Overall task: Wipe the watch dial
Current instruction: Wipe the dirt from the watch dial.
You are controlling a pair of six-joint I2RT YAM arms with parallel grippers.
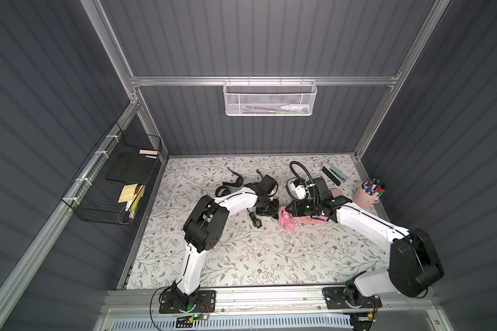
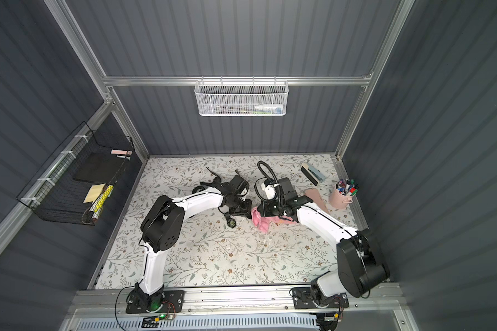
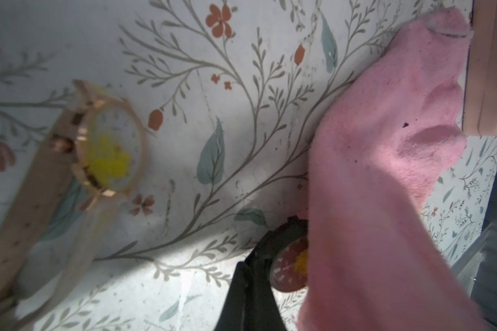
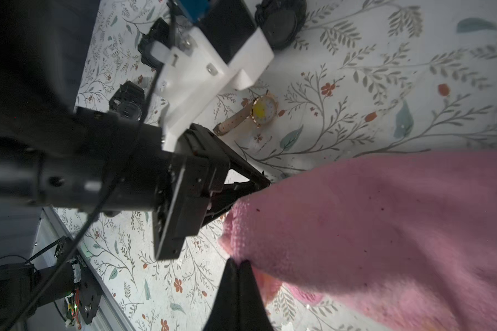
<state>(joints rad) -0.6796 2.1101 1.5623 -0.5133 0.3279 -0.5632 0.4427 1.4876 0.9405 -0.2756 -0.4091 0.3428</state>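
Right gripper point(image 4: 238, 268) pinched pink cloth point(image 4: 370, 229). Left gripper point(image 3: 250, 282) pressed together, watch point(image 3: 287, 268) at its tips, hold unclear. Risk: cloth drag could slide unpinned watch, smearing yellow residue point(image 3: 301, 260).

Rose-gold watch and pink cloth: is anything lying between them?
Yes. In the left wrist view, the left gripper and a dark watch lie between the rose-gold watch and the pink cloth.

Pink fuzzy cloth point(image 3: 385, 177): soft nap, matt. Rose-gold round watch point(image 3: 109, 143): shiny metal case, glossy glass, matt beige strap. Floral-print tabletop point(image 3: 241, 86): smooth, slight sheen, scuffed.
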